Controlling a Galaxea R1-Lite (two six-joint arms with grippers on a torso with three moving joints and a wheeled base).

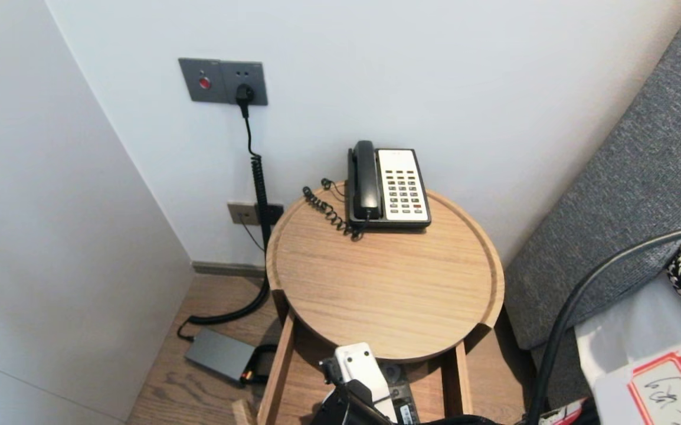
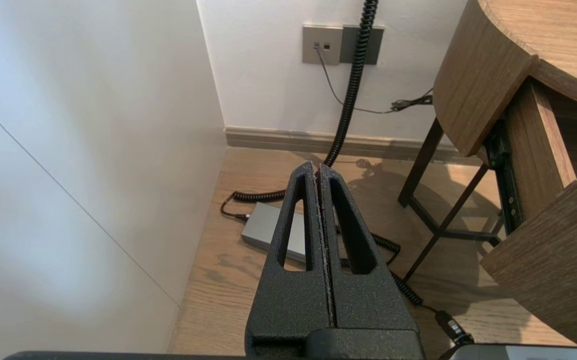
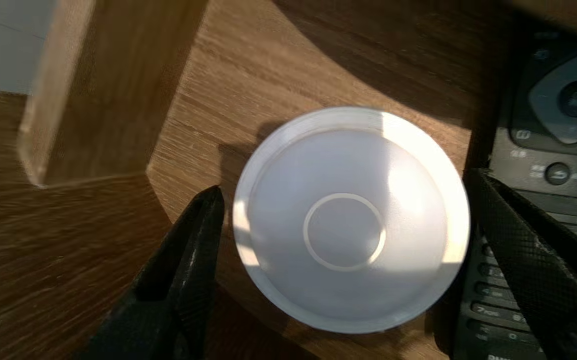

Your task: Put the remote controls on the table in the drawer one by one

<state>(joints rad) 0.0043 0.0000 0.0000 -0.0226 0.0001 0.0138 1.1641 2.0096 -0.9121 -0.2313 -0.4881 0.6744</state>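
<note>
Right pincer [image 3: 343, 185] spread astride a white disc [image 3: 351, 220], seen only from its wrist.

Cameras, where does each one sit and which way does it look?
Head view: on the robot's head, looking forward and down at the round table and telephone; the right arm shows at the bottom.
Left wrist view: behind the shut left gripper, beside the table, facing floor and wall.
Right wrist view: behind the open right gripper, looking down into the drawer at a white disc beside a remote.
Shared: head and left wrist views both show the grey box on the floor.
</note>
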